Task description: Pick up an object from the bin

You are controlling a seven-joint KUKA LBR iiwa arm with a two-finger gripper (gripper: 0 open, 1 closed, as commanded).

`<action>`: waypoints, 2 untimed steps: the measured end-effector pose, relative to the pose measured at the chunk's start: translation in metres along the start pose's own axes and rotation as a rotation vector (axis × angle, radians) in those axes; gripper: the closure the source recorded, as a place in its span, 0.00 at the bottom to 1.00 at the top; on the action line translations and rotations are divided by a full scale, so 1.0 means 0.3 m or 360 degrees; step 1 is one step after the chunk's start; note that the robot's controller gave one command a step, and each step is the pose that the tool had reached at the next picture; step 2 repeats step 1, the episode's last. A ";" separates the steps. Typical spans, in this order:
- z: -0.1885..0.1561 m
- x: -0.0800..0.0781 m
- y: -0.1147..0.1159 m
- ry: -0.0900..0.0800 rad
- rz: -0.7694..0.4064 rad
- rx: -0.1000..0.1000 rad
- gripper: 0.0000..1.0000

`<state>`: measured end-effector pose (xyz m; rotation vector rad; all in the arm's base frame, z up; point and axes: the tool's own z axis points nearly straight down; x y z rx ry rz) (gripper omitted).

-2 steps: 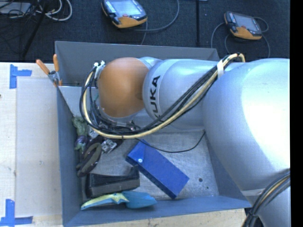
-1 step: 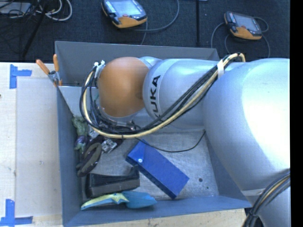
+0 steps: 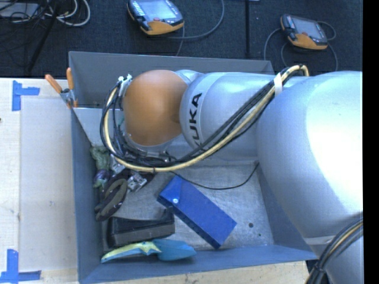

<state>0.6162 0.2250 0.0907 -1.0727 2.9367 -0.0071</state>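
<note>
My gripper (image 3: 135, 177) reaches down at the left side of the bin, mostly hidden beneath the arm's orange cover. Just below and left of it lies a dark pliers-like tool (image 3: 111, 197) with looped handles. A crumpled greenish thing (image 3: 99, 156) sits against the left wall above that tool. To the gripper's lower right, a blue rectangular block (image 3: 196, 212) lies diagonally on the bin floor.
A black flat object (image 3: 140, 229) lies near the front left. In front of it, along the front wall, rests a blue and yellow toy-like thing (image 3: 153, 251). The big silver arm covers the bin's back and right side, cables looping round its wrist.
</note>
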 end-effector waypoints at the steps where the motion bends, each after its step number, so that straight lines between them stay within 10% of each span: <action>1: -0.044 0.007 0.007 0.0020 0.0000 -0.0012 1.00; 2: -0.044 0.007 0.007 0.0020 0.0000 -0.0012 1.00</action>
